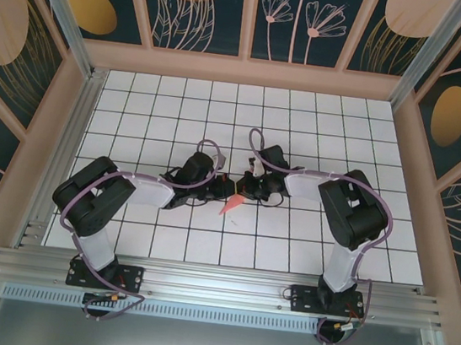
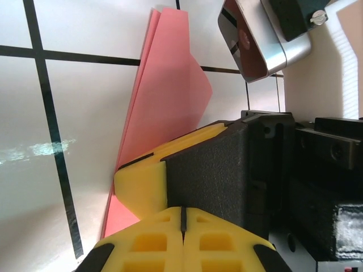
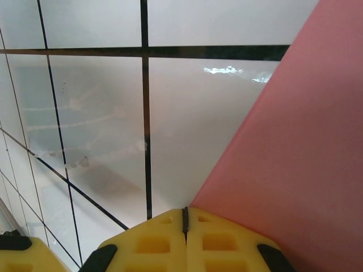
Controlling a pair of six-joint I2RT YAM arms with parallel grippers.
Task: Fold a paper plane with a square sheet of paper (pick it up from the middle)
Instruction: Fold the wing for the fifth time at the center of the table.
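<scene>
The pink paper plane (image 1: 230,204) hangs tilted over the middle of the bench (image 1: 287,257), clamped in the right gripper (image 3: 184,211), with the left gripper (image 2: 183,212) closed just beside it, its hold on the paper unclear.

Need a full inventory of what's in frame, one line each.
folded paper: one, pink-red, mid-table between the two tools
table: one, white with black grid, inside the enclosure
wall panels: several, dark with peach plant prints, around the table
rails: several, silver, near edge by the arm bases
left arm: one, black and white, near left
right arm: one, black and white, near right
left tool: one, yellow tips, shut, beside the paper
right tool: one, yellow tips, shut, apparently on the paper's edge
</scene>
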